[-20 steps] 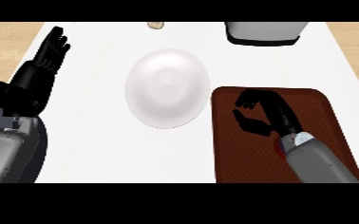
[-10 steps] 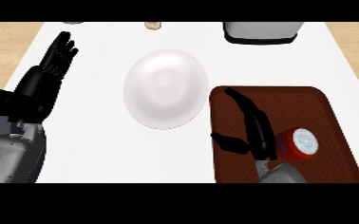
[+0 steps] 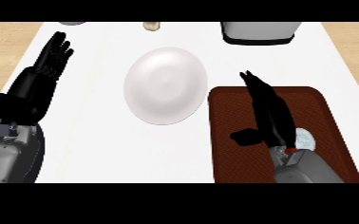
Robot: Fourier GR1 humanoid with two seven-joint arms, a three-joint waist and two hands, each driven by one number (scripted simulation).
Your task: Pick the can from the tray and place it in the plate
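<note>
A white plate (image 3: 166, 85) lies in the middle of the counter. To its right sits a dark brown tray (image 3: 231, 166). On the tray's right part stands the can (image 3: 304, 139), pale on top with a bit of red showing, mostly hidden by my right wrist. My right hand (image 3: 270, 114) is stretched over the tray, open, fingers straight and pointing away, thumb out to the left. The can is beside the hand's right edge; I cannot tell whether they touch. My left hand (image 3: 48, 67) rests open at the left edge, fingers up.
A grey-white container (image 3: 261, 32) stands at the back right, just beyond the tray. A small tan object (image 3: 151, 26) and a grey object (image 3: 70, 23) sit at the counter's far edge. Wooden floor shows past both side edges.
My right hand went from curled to straight over the tray. The can appeared beside it half a second ago and is now mostly covered by the wrist. The left hand barely shifted.
</note>
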